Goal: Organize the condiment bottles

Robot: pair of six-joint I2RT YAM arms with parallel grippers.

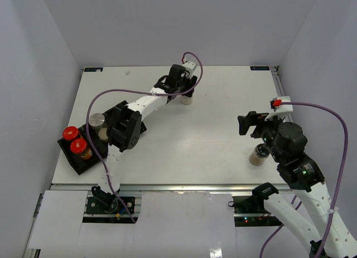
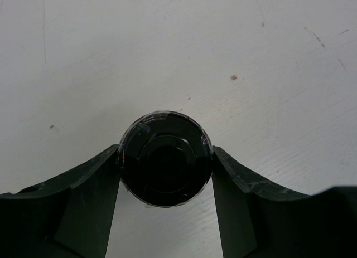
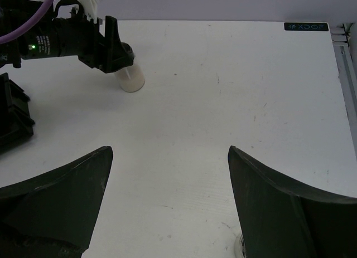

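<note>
1. Closest to my side, on the right, a small clear jar with brownish contents [image 1: 259, 156] stands upright on the white surface [image 1: 195, 141], just beside the right arm's wrist. I cannot make out its cap colour.
2. Over on the left, a flat black compartmented tray [image 1: 71, 159] lies at an angle near the surface's left edge. In its near end I see a red-capped jar with brown contents [image 1: 81, 147], and just behind it a second red-capped jar [image 1: 71, 133].
3. Further back in the same tray stands a silvery-capped jar [image 1: 96, 120]. A pale round top sits beside it, partly hidden by the left arm, so I cannot say what it is.
4. The right pincer [image 3: 170, 157] hovers above the surface with its fingers spread wide and nothing between them.
5. Farthest out, the left arm is stretched toward the back of the surface. The left pincer [image 2: 165, 157] is clamped on a small clear jar with a black cap and pale contents [image 1: 186, 100], and its fingers [image 2: 83, 208] press against both sides of the cap. This jar is upright, and its base appears to be just off the surface. It is well apart from the tray and from the brownish jar.
</note>
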